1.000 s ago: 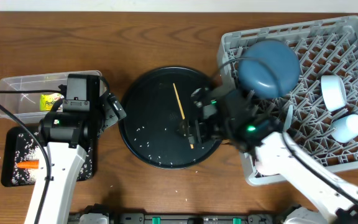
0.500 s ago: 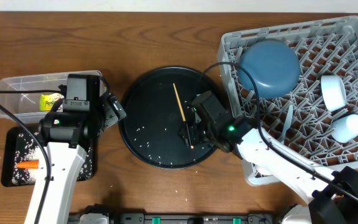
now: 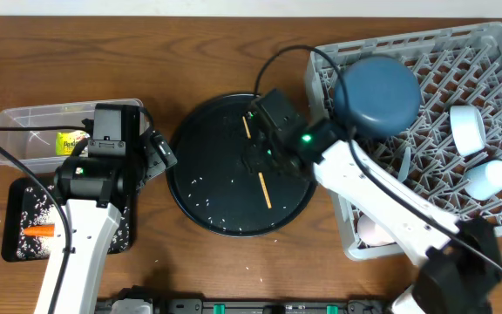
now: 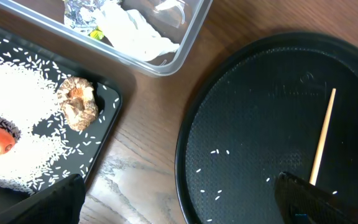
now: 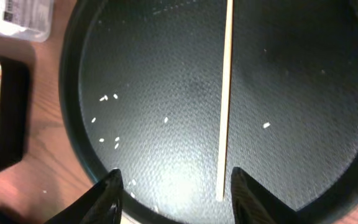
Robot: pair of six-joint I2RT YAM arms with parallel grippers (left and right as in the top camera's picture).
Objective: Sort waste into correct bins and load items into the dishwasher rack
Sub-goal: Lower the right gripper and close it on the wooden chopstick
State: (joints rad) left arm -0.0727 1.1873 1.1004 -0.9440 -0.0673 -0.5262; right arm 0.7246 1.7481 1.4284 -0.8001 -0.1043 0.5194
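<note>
A thin wooden chopstick [image 3: 265, 187] [image 5: 225, 99] lies on the round black tray [image 3: 203, 144] among loose rice grains [image 5: 109, 97]. My right gripper [image 3: 258, 160] [image 5: 179, 199] hovers over it, open and holding nothing; the stick's near end shows just inside one finger. My left gripper [image 3: 159, 153] [image 4: 179, 208] stands wide open and empty over the table between the tray and the bins. The clear tub [image 3: 24, 122] holds the wrapper [image 3: 70, 141] and tissue [image 4: 132, 31]. In the black bin [image 3: 122, 228] lie rice, a carrot [image 3: 39, 231] and a dried mushroom [image 4: 78, 104].
The grey dishwasher rack [image 3: 495, 52] fills the right side, with the dark-blue plate [image 3: 377, 94], two cups [image 3: 467, 129] [image 3: 486, 179] and a pale-blue utensil [image 3: 405, 166] in it. My right arm crosses the rack's left edge. A few grains lie on the tray's front.
My right gripper has moved from the tray's front toward its back along the chopstick, and its jaws have narrowed. The chopstick and the left arm have not moved.
</note>
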